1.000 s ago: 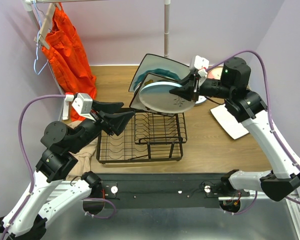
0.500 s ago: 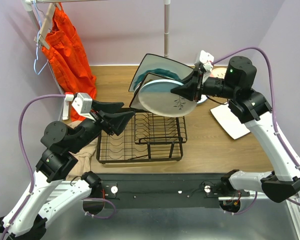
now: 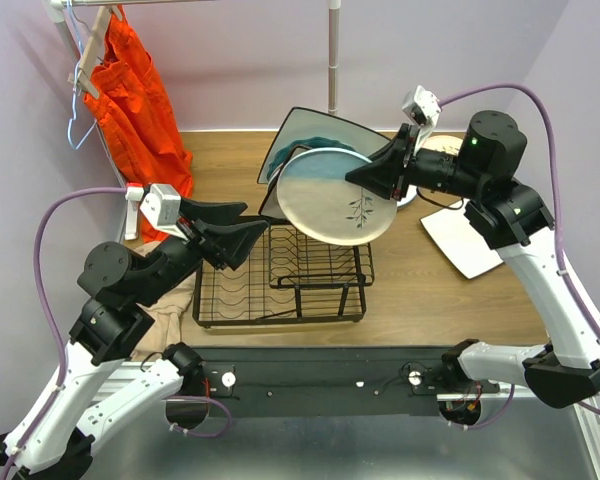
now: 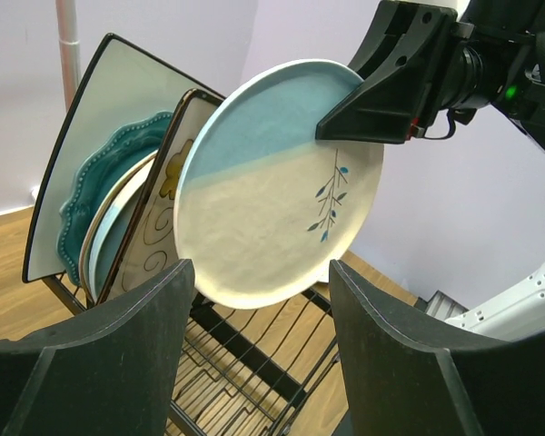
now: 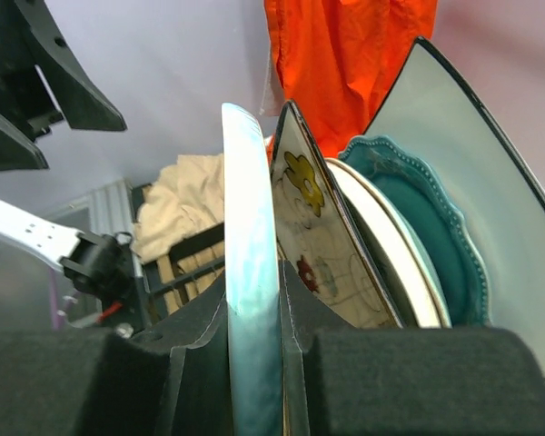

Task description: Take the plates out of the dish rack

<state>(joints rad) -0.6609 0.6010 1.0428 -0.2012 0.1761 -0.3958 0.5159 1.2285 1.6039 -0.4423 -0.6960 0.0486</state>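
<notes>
Top: right claw [image 3: 363,180] clamped on rim of blue-cream leaf plate [image 3: 330,205], tilted over dish rack [image 3: 280,285] far end. Left claw [image 3: 242,232] released, at rack's left.
Left wrist: other plates [image 4: 118,200] lean in rack.
Right wrist: rim pinched between fingers [image 5: 195,363].

plates [image 3: 320,130] in dish rack [image 3: 280,290], plate [image 3: 330,200] in front

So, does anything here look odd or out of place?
Nothing broken or spilled; the held plate looks intact. Oddest: an orange garment hanging near the rack, and a crumpled beige cloth beside it.
</notes>
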